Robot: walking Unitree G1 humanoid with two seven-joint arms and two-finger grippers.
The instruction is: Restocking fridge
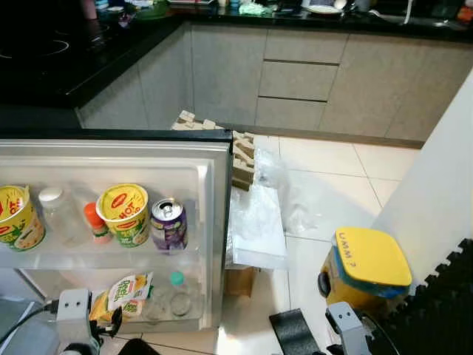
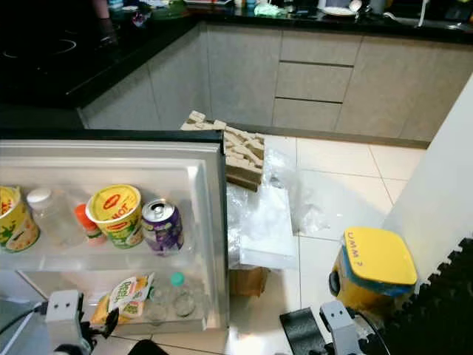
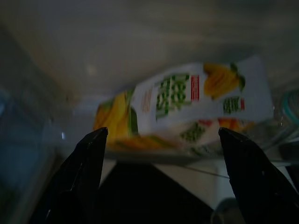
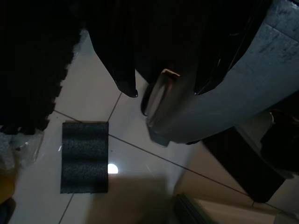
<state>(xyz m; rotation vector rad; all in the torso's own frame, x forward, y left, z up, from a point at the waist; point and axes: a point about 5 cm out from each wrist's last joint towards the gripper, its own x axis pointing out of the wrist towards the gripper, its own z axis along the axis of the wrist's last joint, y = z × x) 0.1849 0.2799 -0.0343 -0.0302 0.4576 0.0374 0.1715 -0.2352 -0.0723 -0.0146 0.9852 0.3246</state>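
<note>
The fridge door (image 1: 211,222) stands open with its shelves facing me. On the upper door shelf are two yellow cup noodles (image 1: 123,213), a purple can (image 1: 168,224), a clear bottle (image 1: 59,214) and a small orange-capped bottle (image 1: 94,222). The lower shelf holds a white, yellow and green snack packet (image 1: 127,290) and clear bottles (image 1: 176,294). My left gripper (image 3: 162,131) is low at that shelf, open, with the packet (image 3: 187,98) just beyond its fingertips. My right gripper (image 4: 167,93) hangs open over the floor, holding nothing.
On the tiles beside the door lie a white box under plastic wrap (image 1: 259,214), cardboard pieces (image 1: 240,159), a yellow-lidded container (image 1: 362,266) and a dark mat (image 1: 292,333). Black foam (image 1: 443,303) lines the right wall. Grey cabinets (image 1: 295,74) stand behind.
</note>
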